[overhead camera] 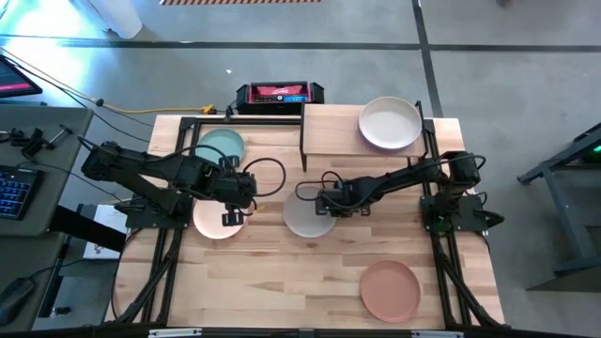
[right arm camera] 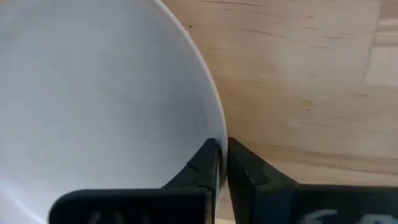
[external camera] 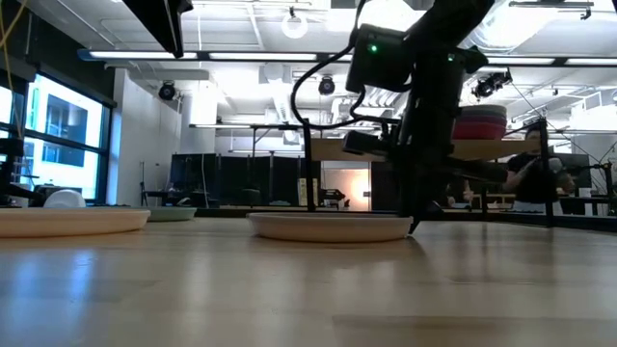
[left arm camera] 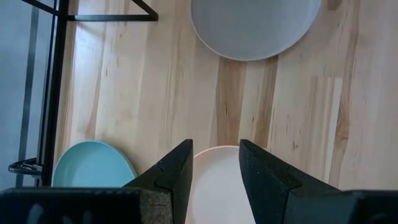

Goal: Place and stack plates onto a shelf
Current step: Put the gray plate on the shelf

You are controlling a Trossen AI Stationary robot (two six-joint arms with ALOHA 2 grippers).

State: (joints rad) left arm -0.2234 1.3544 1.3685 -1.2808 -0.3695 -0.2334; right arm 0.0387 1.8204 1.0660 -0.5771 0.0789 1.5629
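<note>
Tabletop [overhead camera: 310, 282]: right claw [right arm camera: 221, 163] clamps grey plate's [overhead camera: 305, 218] rim.

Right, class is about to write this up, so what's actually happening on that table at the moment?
The right end effector has closed on the rim of the round matte grey plate at mid-table. The left end effector hovers open over the peach-pink plate, with the teal plate nearby. A stack of plates with a cream-white one on top already sits on the small light-wood shelf; a terracotta brown plate waits near the table's front.
</note>
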